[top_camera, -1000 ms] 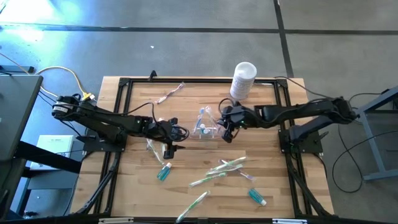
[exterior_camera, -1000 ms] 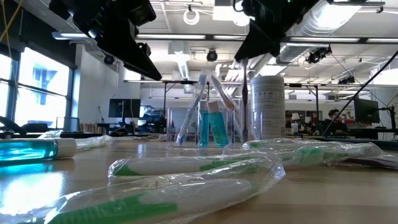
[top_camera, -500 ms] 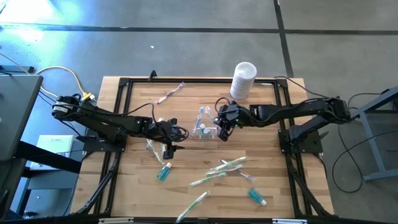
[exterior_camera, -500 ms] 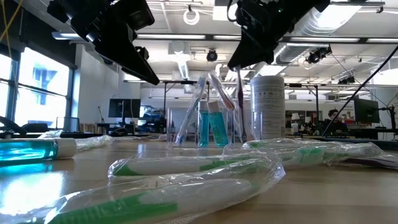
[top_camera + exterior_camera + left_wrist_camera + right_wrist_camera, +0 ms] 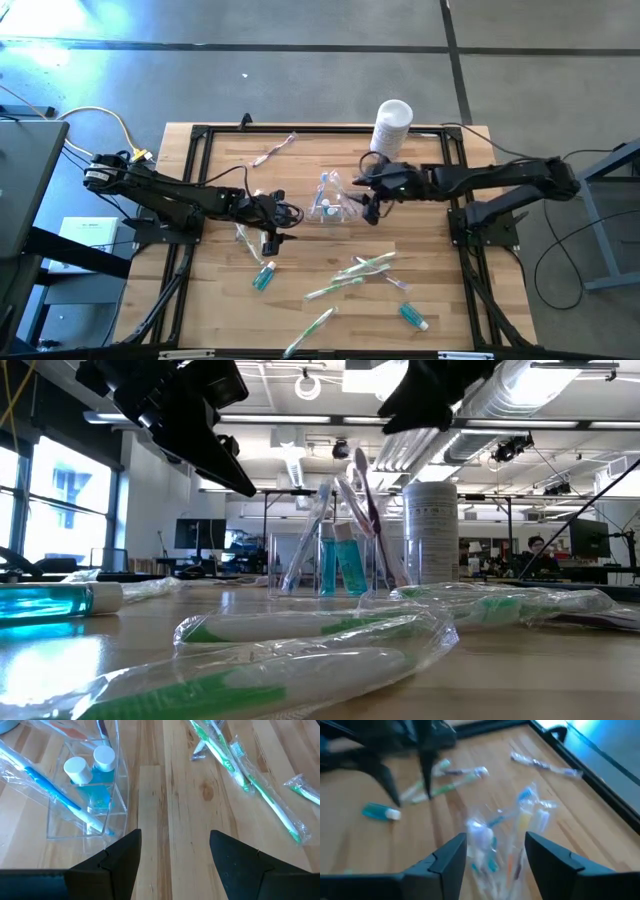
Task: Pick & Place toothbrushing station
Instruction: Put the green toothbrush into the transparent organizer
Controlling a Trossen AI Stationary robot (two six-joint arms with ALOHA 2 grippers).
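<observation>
— How much room is there on the surface [image 5: 430, 250]?

— A black frame [image 5: 300, 131] runs just inside its edges. The white canister [image 5: 391, 128] stands at the far edge; bare wood lies between the clear cup [image 5: 332, 203] at the centre and the wrapped toothbrushes [image 5: 362, 268] nearer the front.

— And the arms?

— The left gripper [image 5: 272, 216], fingers spread and empty, hangs beside the cup. The right gripper [image 5: 372, 205], fingers parted and holding nothing, sits just on the cup's other side. The cup holds two teal tubes [image 5: 96, 780] and toothbrushes.
</observation>
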